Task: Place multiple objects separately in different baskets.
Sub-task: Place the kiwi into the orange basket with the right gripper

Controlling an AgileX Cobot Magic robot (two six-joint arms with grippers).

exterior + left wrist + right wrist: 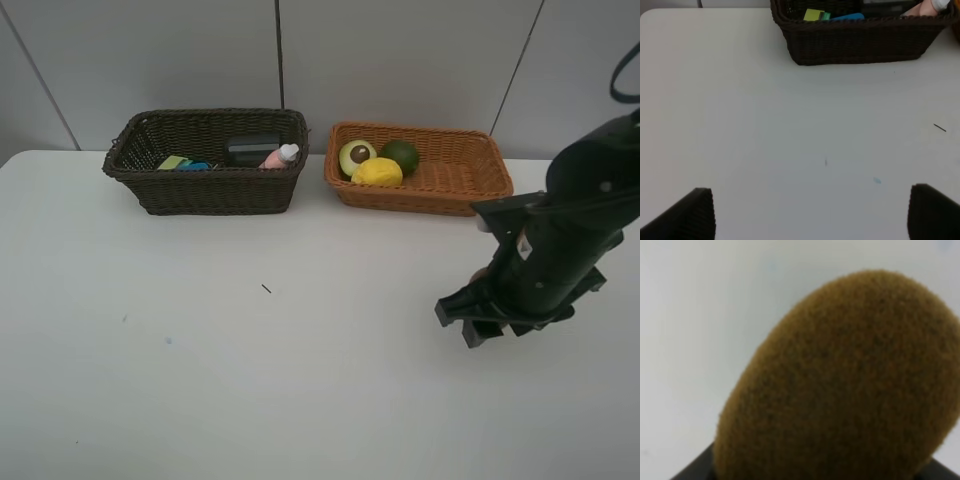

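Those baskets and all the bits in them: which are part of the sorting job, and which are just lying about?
Part of the job:
- dark brown basket, holding pink bottle and black block
- orange basket, holding halved avocado, lemon, green fruit
- kiwi at the right gripper

Just lying about:
- dark speck on the white table

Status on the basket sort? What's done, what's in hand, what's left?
Done: avocado, lemon and green fruit lie in the tan basket; pink bottle and a few other small items sit in the dark basket.
In hand: right gripper is closed on the kiwi, low over the table.
Left: kiwi into a basket, likely the tan one. No other loose objects show.
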